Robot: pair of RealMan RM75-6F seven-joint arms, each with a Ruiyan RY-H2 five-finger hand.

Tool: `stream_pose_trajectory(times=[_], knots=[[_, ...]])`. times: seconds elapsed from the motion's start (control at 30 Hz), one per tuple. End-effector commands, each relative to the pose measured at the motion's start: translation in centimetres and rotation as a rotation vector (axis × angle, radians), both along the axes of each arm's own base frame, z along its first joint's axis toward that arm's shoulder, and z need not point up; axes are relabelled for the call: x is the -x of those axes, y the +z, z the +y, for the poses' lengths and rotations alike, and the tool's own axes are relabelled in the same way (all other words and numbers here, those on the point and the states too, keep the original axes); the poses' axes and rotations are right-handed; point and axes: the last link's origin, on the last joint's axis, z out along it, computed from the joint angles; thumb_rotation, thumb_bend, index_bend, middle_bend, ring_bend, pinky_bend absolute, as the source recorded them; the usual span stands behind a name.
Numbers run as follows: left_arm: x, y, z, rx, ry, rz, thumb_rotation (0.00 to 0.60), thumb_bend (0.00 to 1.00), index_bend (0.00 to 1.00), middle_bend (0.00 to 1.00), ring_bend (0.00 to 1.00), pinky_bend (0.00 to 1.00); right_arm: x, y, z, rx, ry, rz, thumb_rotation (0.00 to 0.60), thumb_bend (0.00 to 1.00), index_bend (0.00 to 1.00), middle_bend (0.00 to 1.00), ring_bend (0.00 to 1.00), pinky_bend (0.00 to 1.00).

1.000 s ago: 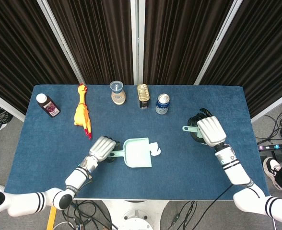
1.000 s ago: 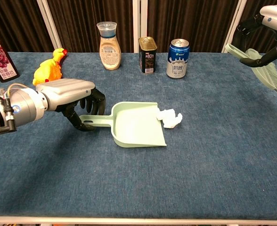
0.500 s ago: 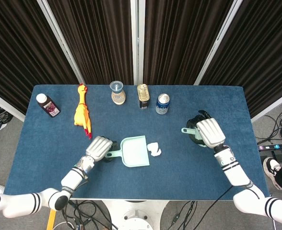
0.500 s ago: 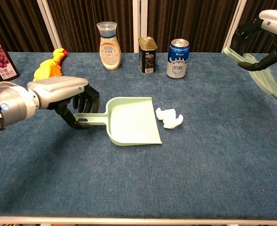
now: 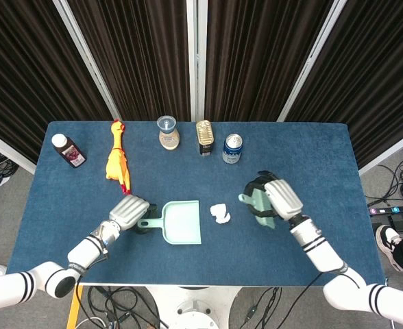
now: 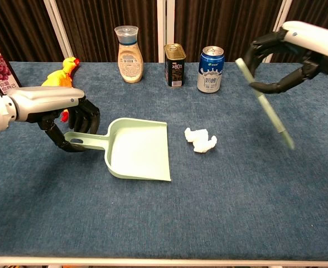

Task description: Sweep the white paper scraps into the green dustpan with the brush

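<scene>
At three o'clock of the flat pale-green plastic dustpan (image 6: pixel 137 149), whose handle the left hand (image 6: pixel 69 120) grips, the crumpled white paper scraps (image 6: pixel 201 139) may scatter past its mouth if the right hand (image 6: pixel 284 58), closed around the slim green brush (image 6: pixel 264 104), sweeps too hard.

Green dustpan (image 6: pixel 139 150) flat on tabletop at frame centre-left, mouth facing right, handle gripped by left robot hand (image 6: pixel 69 120). White paper scraps (image 6: pixel 201 139) in a crumpled clump just right of its mouth, apart from it. Pale-green brush (image 6: pixel 264 104) held tilted above tabletop in right robot hand (image 6: pixel 284 61), upper right.
</scene>
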Motion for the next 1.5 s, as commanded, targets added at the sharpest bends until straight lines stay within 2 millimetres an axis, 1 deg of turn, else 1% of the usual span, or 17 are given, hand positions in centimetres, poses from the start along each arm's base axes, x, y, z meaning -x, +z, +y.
stream_pose_trajectory(times=[0.03, 0.17, 0.23, 0.3, 0.47, 0.7, 0.8, 0.93, 1.1, 1.23, 1.33, 1.5], knots=[[0.0, 0.2, 0.4, 0.024, 0.018, 0.001, 0.6, 0.36, 0.59, 0.61, 0.5, 0.44, -1.6, -2.1, 0.3, -0.055, 0.027, -0.083, 0.6, 0.46, 0.77, 0.59, 0.33, 0.16], [-0.5, 0.1, 0.6, 0.061, 0.022, 0.01, 0.583, 0.36, 0.59, 0.61, 0.5, 0.44, -2.5, -3.8, 0.0, -0.073, 0.038, -0.132, 0.6, 0.46, 0.77, 0.59, 0.33, 0.15], [-0.9, 0.0, 0.9, 0.079, 0.037, 0.004, 0.535, 0.36, 0.58, 0.6, 0.5, 0.44, -3.0, -4.6, -0.3, -0.086, 0.042, -0.155, 0.6, 0.47, 0.78, 0.59, 0.33, 0.16], [-1.1, -0.1, 1.4, 0.078, 0.038, 0.002, 0.507, 0.36, 0.58, 0.6, 0.5, 0.44, -3.4, -5.2, -0.5, -0.09, 0.048, -0.172, 0.6, 0.47, 0.78, 0.59, 0.32, 0.16], [-1.5, -0.4, 2.0, 0.093, 0.066, -0.014, 0.502, 0.36, 0.58, 0.6, 0.5, 0.44, -4.2, -6.7, -1.2, -0.11, 0.058, -0.202, 0.6, 0.47, 0.79, 0.59, 0.32, 0.15], [-1.2, -0.6, 1.5, 0.091, 0.041, 0.001, 0.483, 0.36, 0.58, 0.6, 0.5, 0.44, -4.1, -8.0, -1.6, -0.133, 0.062, -0.212, 0.6, 0.47, 0.79, 0.59, 0.32, 0.14], [-1.1, -0.8, 1.6, 0.091, 0.019, 0.022, 0.488, 0.37, 0.58, 0.6, 0.5, 0.43, -4.1, -8.3, -1.6, -0.144, 0.064, -0.21, 0.6, 0.47, 0.79, 0.59, 0.32, 0.14], [-1.1, -0.8, 1.6, 0.079, -0.043, 0.042, 0.51, 0.38, 0.58, 0.6, 0.49, 0.42, -3.9, -8.3, -1.5, -0.147, 0.067, -0.212, 0.6, 0.47, 0.79, 0.59, 0.32, 0.14], [-0.9, -0.3, 0.8, 0.043, -0.15, 0.055, 0.53, 0.38, 0.57, 0.59, 0.49, 0.41, -3.4, -7.3, -1.6, -0.134, 0.063, -0.217, 0.6, 0.47, 0.79, 0.59, 0.32, 0.14], [-0.7, -0.6, 0.3, 0.056, -0.189, 0.068, 0.558, 0.38, 0.56, 0.59, 0.48, 0.41, -3.1, -7.0, -1.7, -0.127, 0.058, -0.202, 0.6, 0.47, 0.79, 0.59, 0.32, 0.14], [-0.6, -1.0, 0.5, 0.058, -0.209, 0.087, 0.572, 0.38, 0.56, 0.58, 0.48, 0.41, -3.2, -7.3, -1.6, -0.133, 0.055, -0.199, 0.6, 0.47, 0.79, 0.59, 0.32, 0.14], [-0.5, -1.2, 1.0, 0.054, -0.174, 0.079, 0.573, 0.38, 0.56, 0.58, 0.48, 0.41, -4.2, -8.3, -1.6, -0.138, 0.078, -0.197, 0.6, 0.47, 0.79, 0.59, 0.32, 0.13]])
